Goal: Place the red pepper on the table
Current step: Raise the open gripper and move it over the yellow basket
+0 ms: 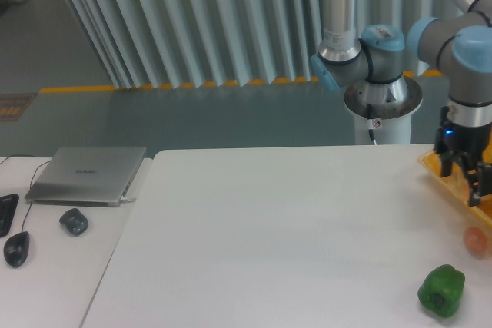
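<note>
No red pepper shows in the camera view; it is hidden or out of frame. My gripper hangs at the far right, just over the near rim of a yellow basket at the table's right edge. Its two dark fingers stand apart, open, with nothing visibly held between them. The white table spreads out to its left and in front of it.
A green bell pepper lies on the table at the front right, with a small orange-pink round fruit just behind it. On the adjoining desk at left are a laptop, a mouse and a small dark object.
</note>
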Available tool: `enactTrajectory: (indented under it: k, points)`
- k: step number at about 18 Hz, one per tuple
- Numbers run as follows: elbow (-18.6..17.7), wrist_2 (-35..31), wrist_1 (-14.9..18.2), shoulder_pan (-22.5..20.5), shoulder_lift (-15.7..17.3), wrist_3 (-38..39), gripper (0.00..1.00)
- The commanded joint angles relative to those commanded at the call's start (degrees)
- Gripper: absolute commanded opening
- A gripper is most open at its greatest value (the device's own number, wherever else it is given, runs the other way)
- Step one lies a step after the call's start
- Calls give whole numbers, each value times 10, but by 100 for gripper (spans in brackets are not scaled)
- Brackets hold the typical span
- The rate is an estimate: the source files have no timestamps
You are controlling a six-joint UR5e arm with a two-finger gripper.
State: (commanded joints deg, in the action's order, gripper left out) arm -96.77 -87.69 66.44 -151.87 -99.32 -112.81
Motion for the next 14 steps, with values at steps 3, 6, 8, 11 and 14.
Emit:
enactTrajectory:
  k: [3,6,8,11,14]
  points:
    - [0,-29,0,-16,-2,-96,100]
    - [-4,-36,0,-27,2,-122,100]
    - [-6,-76,5,-32,8,-138,100]
    - [-1,-93,10,-36,4,-202,100]
    - [-5,-93,11,-61,3,-308,100]
